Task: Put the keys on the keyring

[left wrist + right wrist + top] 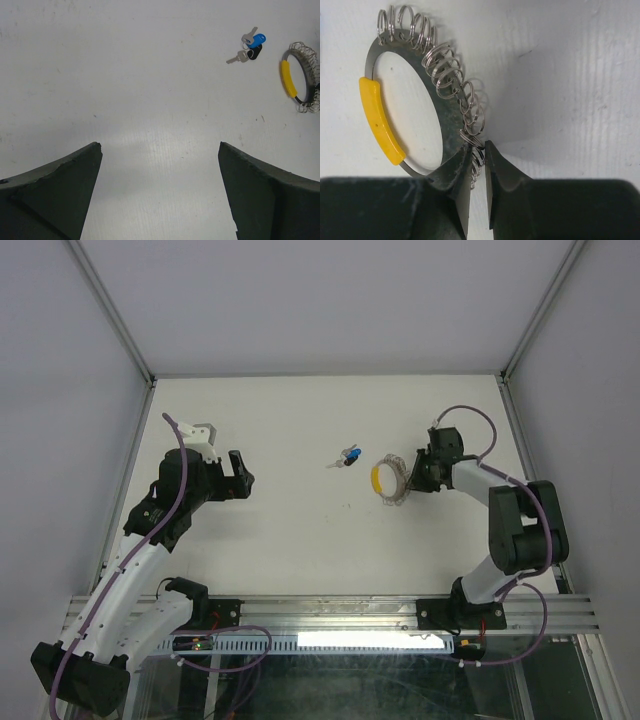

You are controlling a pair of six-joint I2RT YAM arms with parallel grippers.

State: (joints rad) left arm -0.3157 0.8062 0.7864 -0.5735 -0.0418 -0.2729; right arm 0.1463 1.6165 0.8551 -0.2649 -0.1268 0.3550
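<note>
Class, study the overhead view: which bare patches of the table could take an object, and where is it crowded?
Free: the table between the left gripper and the keys; the far strip behind them; the near front strip. Crowded: around keys, keyring and right gripper.

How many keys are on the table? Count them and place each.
4, it seems, bunched left of the ring: a silver key, a blue-headed key, a black-headed key, another silver key. They overlap; some may be hidden.
</note>
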